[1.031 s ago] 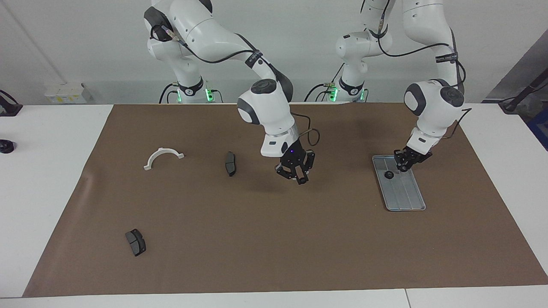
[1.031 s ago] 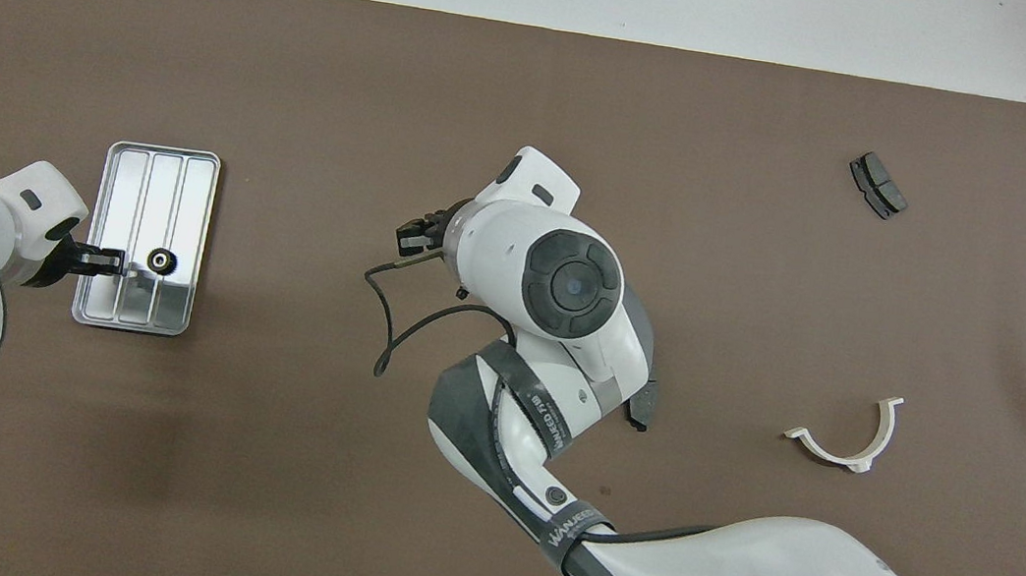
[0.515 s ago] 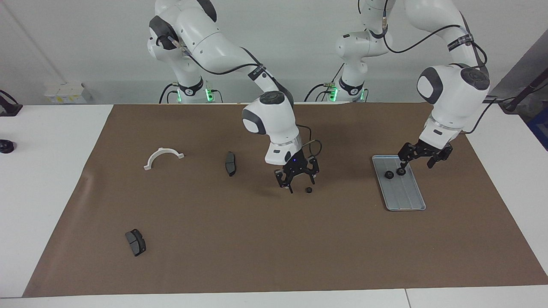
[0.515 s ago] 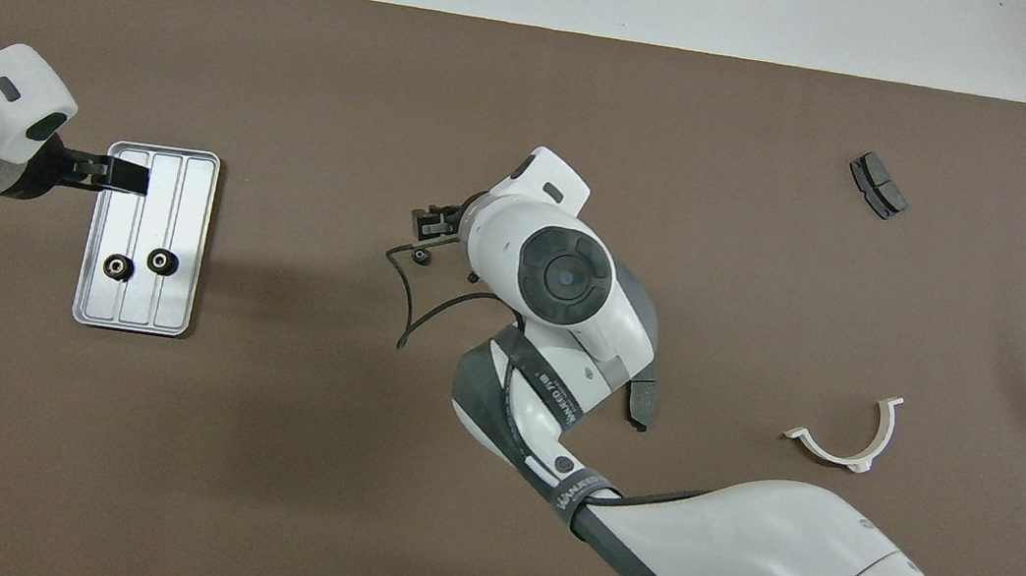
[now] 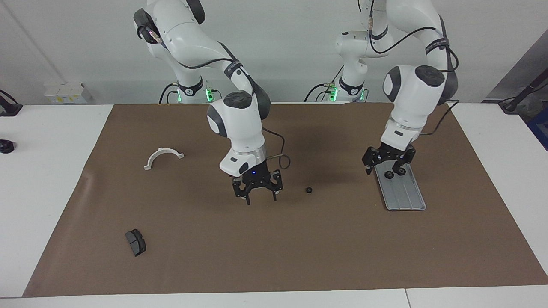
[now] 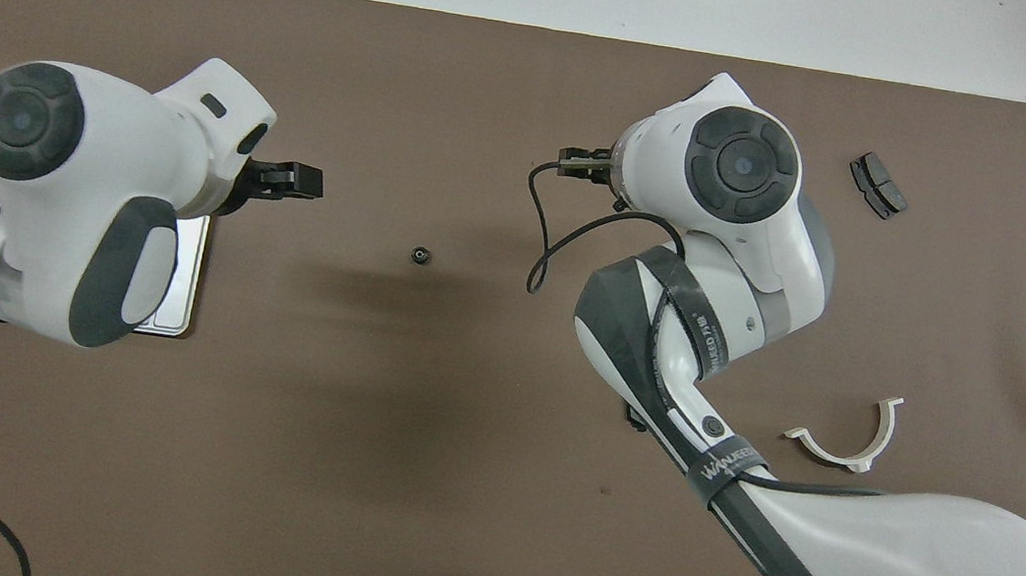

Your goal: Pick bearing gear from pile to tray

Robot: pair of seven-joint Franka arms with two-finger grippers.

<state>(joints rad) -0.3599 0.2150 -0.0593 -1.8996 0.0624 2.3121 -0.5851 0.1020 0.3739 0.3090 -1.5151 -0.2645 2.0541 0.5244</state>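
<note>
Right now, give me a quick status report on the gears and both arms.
Left gripper open over mat beside tray. Right gripper open, empty, over the mat. Two gears in tray, one gear loose between grippers. Path clear.

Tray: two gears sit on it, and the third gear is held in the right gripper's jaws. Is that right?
Not quite. In the facing view the third gear lies loose on the mat, between the right gripper and the tray. That gripper's jaws are open and empty. Two gears do sit on the tray.
</note>
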